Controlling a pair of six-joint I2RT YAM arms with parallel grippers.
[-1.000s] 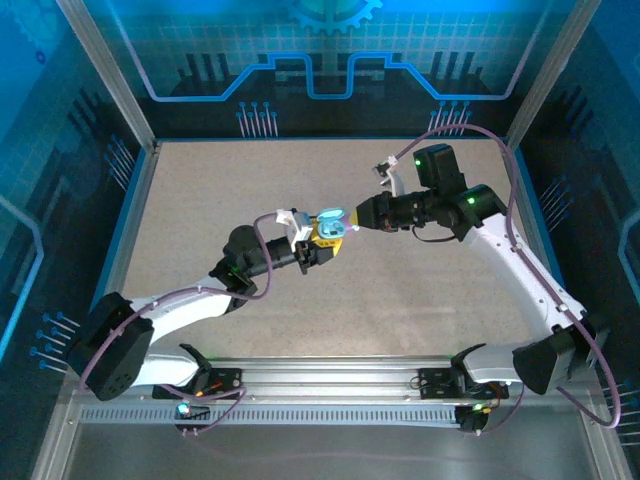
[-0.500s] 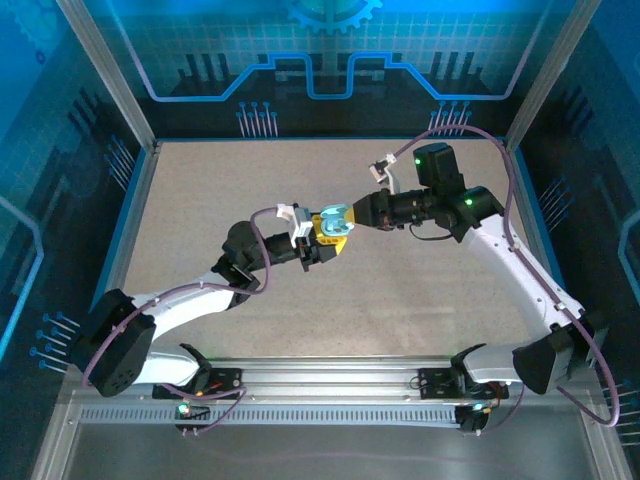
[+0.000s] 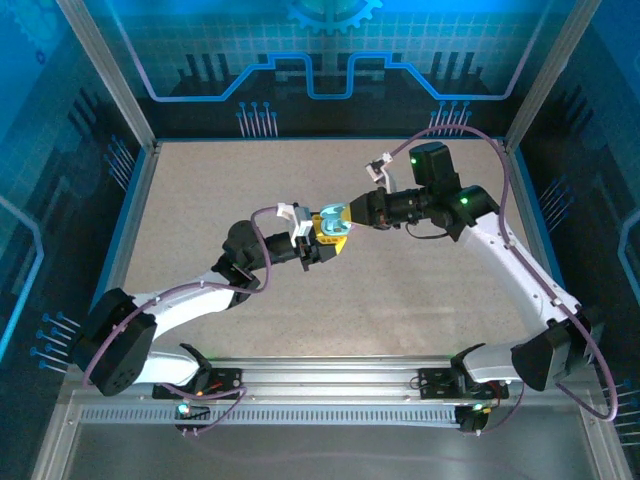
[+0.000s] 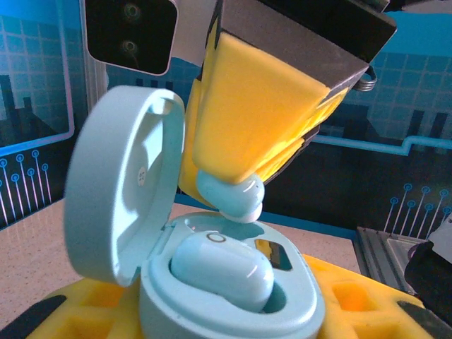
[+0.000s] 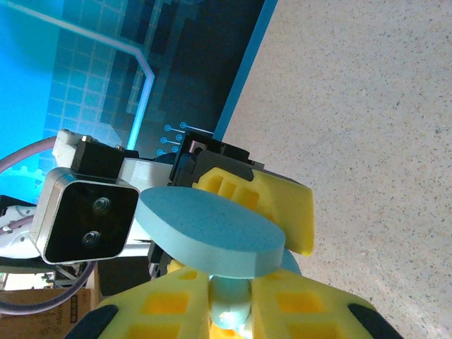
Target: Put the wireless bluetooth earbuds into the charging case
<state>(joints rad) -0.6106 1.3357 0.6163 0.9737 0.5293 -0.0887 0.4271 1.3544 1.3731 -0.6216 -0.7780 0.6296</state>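
Observation:
My left gripper [image 3: 327, 233] is shut on the light blue charging case [image 3: 331, 217], held above the table with its lid [image 4: 120, 187] swung open. One light blue earbud [image 4: 220, 270] sits in a case socket. In the left wrist view my left gripper [image 4: 226, 318] clamps the case body between yellow pads [image 4: 367, 311]. My right gripper [image 3: 352, 214] is shut on a second light blue earbud [image 4: 230, 195], which hangs just above the empty socket behind the seated bud. In the right wrist view that earbud [image 5: 232, 305] is pinched in my right gripper [image 5: 232, 314], under the case lid [image 5: 212, 233].
The speckled beige table [image 3: 420, 290] lies below both grippers. Blue-lit walls and an aluminium frame [image 3: 110, 90] enclose it. The left wrist camera block [image 5: 88, 219] sits close beside the case lid.
My right gripper has edged a little toward the case with the earbud. The left gripper and case have barely shifted.

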